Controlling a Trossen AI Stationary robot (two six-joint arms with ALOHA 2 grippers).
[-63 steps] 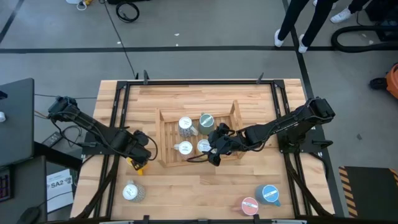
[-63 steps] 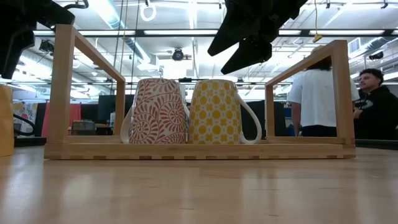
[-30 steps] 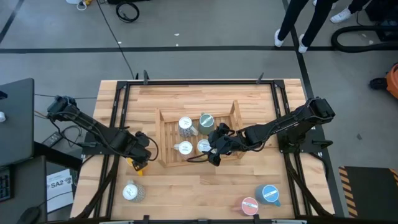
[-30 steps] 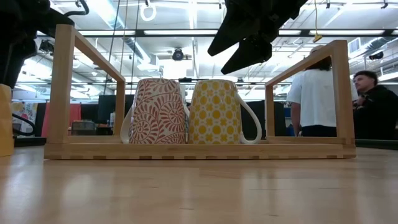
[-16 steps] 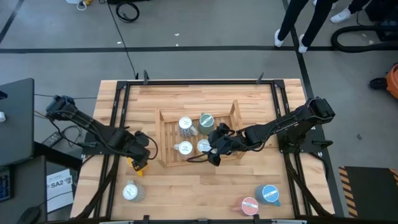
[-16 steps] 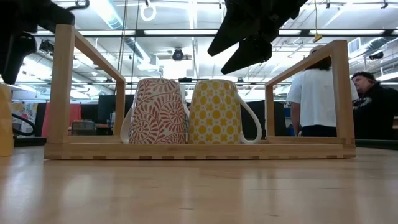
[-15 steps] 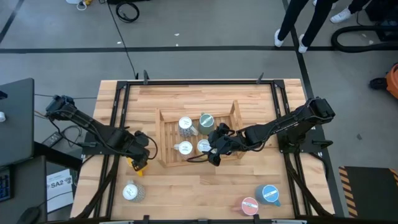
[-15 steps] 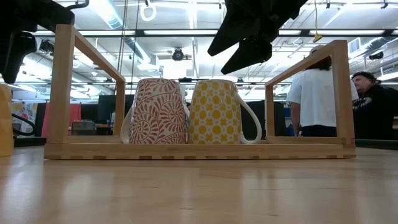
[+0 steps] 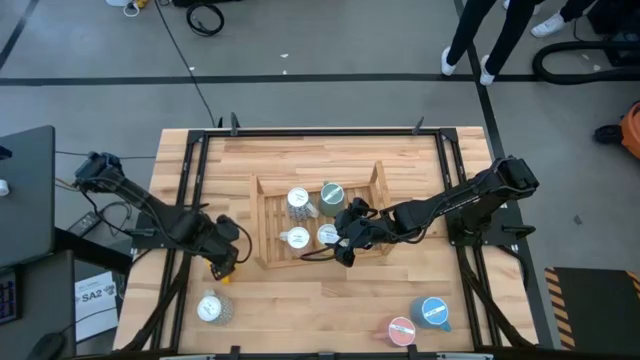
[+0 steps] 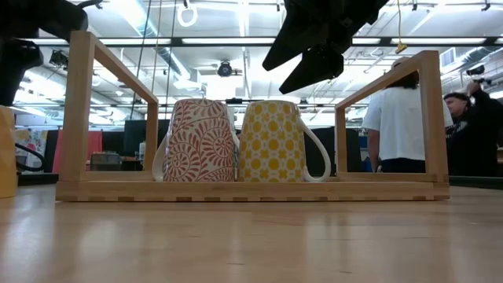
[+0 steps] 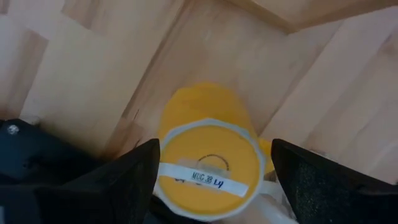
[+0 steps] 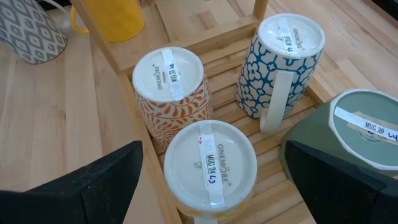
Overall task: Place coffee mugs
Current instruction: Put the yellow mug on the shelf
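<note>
Several coffee mugs stand upside down on their rims. Inside the wooden tray [image 9: 262,215] are an orange-patterned mug [image 12: 169,81], a yellow-patterned mug [image 12: 210,163], a blue-flowered mug [image 12: 283,56] and a green mug [image 12: 360,140]. My right gripper [image 9: 346,247] hovers open above the tray's near right part, over the yellow-patterned mug. A plain yellow mug [image 11: 208,158] stands on the table left of the tray. My left gripper [image 9: 222,255] points down over it, open, one finger on either side and apart from it.
A grey patterned mug [image 9: 210,308] stands near the front left of the table. A pink mug [image 9: 401,329] and a blue mug [image 9: 432,312] stand at the front right. The tray's upright end frames [image 10: 80,110] rise at both sides. People stand beyond the table.
</note>
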